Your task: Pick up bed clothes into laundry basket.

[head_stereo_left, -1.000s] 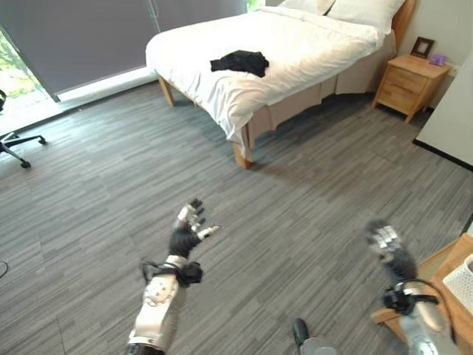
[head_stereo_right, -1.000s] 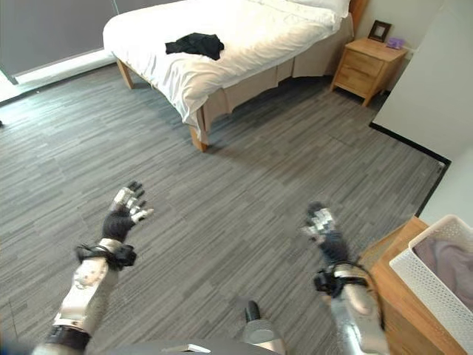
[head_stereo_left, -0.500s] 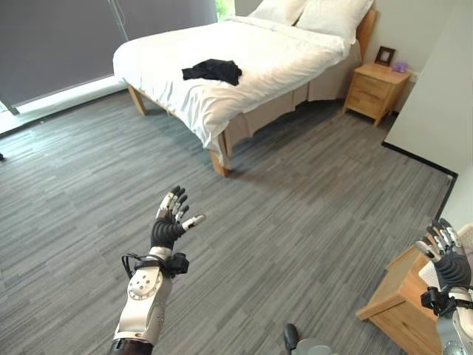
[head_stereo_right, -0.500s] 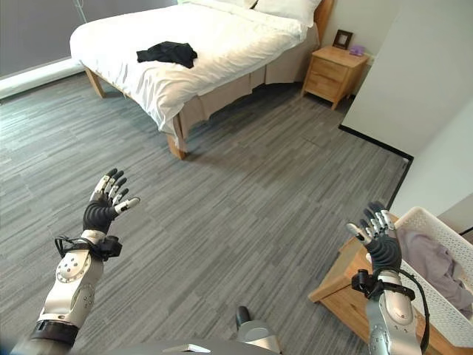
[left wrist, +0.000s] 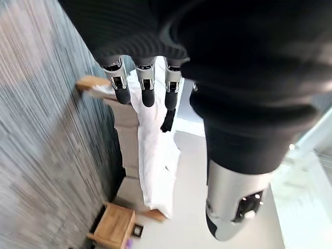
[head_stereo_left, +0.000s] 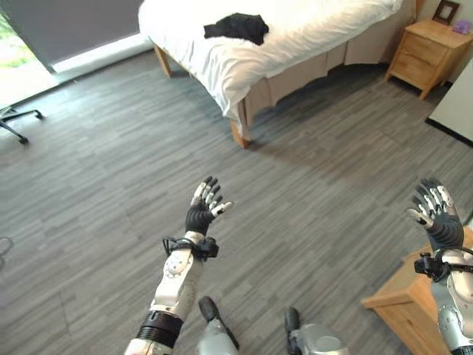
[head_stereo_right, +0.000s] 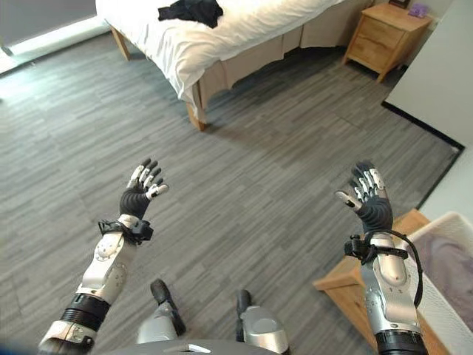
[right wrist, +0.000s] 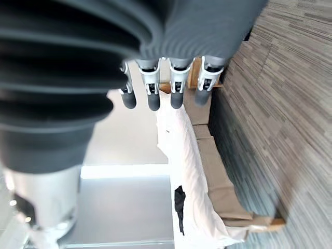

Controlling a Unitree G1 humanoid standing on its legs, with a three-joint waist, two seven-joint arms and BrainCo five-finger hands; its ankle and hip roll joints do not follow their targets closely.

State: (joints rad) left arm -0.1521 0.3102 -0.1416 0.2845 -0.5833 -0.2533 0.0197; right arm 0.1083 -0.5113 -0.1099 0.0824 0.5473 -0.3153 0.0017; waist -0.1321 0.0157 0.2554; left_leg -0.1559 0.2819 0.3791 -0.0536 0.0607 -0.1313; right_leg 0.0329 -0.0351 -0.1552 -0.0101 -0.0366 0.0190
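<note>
A black garment point(head_stereo_left: 238, 26) lies crumpled on the white sheet of the bed point(head_stereo_left: 295, 44) at the far side of the room; the right wrist view shows the garment point(right wrist: 179, 201) too. A white laundry basket point(head_stereo_right: 443, 281) with grey cloth in it sits at the right edge on a low wooden stand point(head_stereo_right: 347, 277). My left hand point(head_stereo_left: 203, 213) is raised over the floor, fingers straight and spread, holding nothing. My right hand point(head_stereo_right: 369, 201) is up near the basket, open and empty as well. Both hands are far from the bed.
Grey plank flooring point(head_stereo_left: 111, 148) stretches between me and the bed. A wooden nightstand point(head_stereo_left: 430, 46) stands to the right of the bed. An office chair's base point(head_stereo_left: 15, 126) shows at the far left by the window. A white wall point(head_stereo_right: 436, 81) runs along the right.
The camera has swung back to the left and tilted down, so the bed sits higher in the picture. Both hands stay open and raised; the right hand now shows more fully.
</note>
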